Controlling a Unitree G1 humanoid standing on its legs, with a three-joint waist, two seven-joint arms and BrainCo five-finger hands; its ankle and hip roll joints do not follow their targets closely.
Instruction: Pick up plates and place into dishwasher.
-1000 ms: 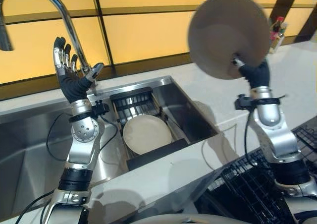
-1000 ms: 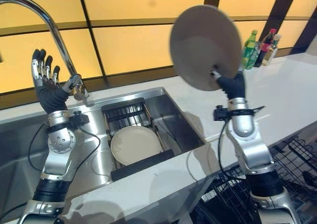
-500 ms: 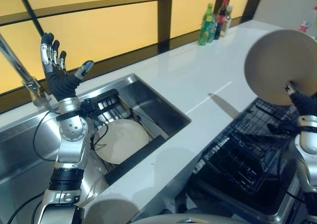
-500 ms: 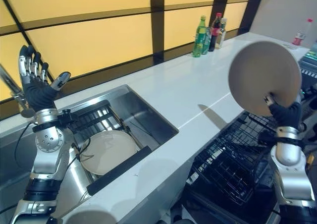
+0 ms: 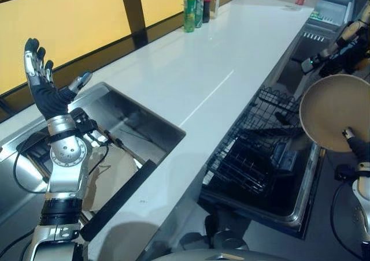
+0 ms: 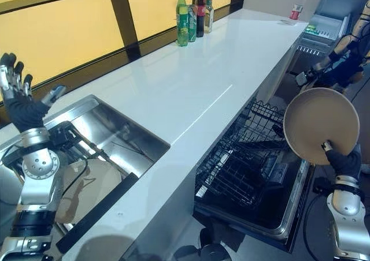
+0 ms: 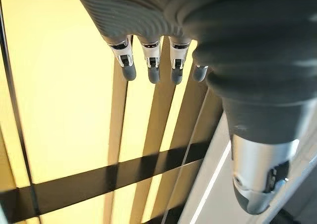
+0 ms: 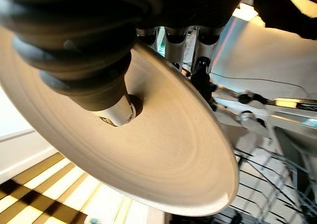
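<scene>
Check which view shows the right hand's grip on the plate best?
Right wrist view: the thumb presses the plate, fingers behind its rim. Both eye views show the plate whole beside the dishwasher rack, grip small.

Head stereo pair looks down over counter (image 6: 191, 82); wrist cameras sit close along hands.

I stand in a kitchen: a long white desk (image 6: 191, 82) holds a steel sink (image 6: 110, 137), bottles (image 6: 193, 15) line the yellow-panelled wall, and an open dishwasher (image 6: 260, 186) with black wire racks sits below.
</scene>
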